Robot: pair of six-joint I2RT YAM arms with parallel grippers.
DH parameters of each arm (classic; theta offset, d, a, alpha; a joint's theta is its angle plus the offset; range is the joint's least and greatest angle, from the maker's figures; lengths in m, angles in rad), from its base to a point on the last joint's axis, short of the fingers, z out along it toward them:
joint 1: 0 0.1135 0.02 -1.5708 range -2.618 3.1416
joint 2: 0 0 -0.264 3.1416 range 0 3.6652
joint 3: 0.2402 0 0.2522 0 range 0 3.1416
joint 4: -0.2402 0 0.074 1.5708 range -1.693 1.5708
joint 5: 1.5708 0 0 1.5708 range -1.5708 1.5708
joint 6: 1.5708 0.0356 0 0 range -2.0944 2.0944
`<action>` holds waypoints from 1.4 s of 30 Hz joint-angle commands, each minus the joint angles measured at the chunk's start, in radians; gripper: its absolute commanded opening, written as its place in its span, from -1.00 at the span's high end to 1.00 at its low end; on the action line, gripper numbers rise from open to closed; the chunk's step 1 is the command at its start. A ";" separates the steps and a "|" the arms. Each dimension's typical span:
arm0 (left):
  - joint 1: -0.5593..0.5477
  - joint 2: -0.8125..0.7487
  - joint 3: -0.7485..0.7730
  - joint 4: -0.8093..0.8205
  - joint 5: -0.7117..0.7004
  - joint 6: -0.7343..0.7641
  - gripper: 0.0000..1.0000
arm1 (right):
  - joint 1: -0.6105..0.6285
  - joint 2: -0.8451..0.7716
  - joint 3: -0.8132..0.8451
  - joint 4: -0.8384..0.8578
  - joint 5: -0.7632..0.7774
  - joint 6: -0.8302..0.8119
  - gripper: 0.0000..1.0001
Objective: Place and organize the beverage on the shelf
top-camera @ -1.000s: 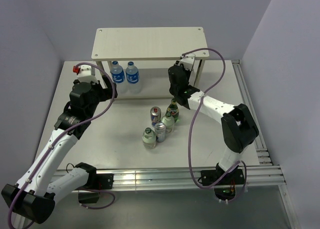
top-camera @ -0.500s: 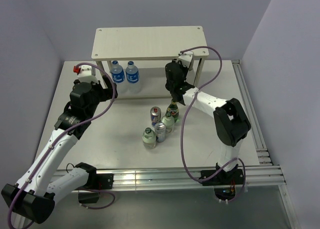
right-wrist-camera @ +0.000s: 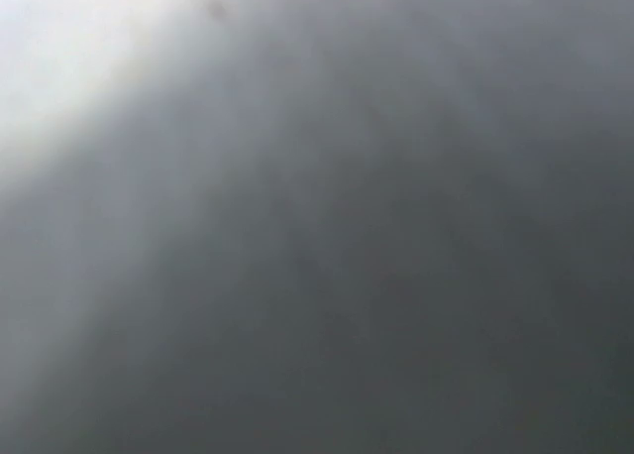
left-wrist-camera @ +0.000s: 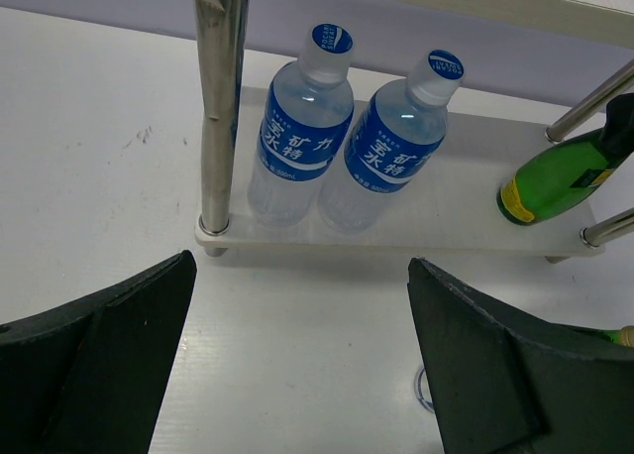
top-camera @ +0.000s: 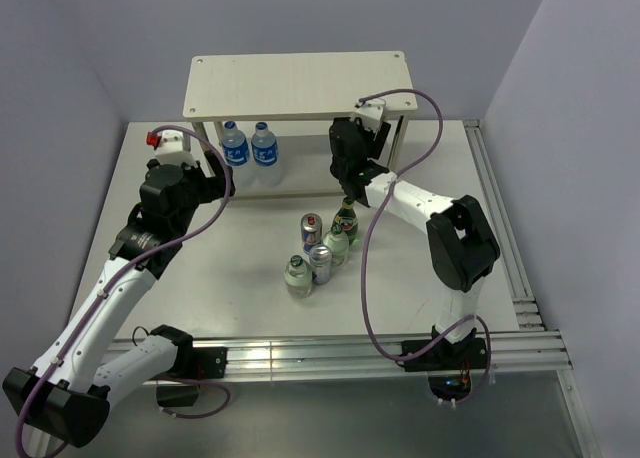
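Observation:
The shelf stands at the back of the table. Two blue-labelled water bottles stand side by side on its lower board. A green glass bottle stands upright on that board further right. My right gripper reaches in under the top board, its black end at the green bottle's upper part. Its jaws are hidden, and the right wrist view is only dark blur. My left gripper hovers open over bare table in front of the water bottles, holding nothing.
A cluster of beverages stands mid-table: a can, a green bottle, a pale bottle, another can and a bottle. A metal shelf leg rises just left of the water bottles. Walls close in on both sides.
My right arm has pushed its wrist left and further in under the shelf's top board, its elbow swinging back. The left arm and the beverages on the table have not moved.

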 commanded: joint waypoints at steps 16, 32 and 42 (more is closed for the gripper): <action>-0.002 -0.009 0.002 0.028 -0.035 0.032 -0.91 | -0.005 -0.234 -0.145 -0.086 -0.189 0.040 -0.91; -0.004 -0.003 0.005 0.027 -0.047 0.034 -0.91 | 0.026 -0.650 -0.455 -0.244 -0.335 0.127 -0.93; -0.002 -0.006 0.005 0.024 -0.055 0.034 -0.92 | 0.110 -0.761 -0.607 -0.227 -0.559 0.135 -0.93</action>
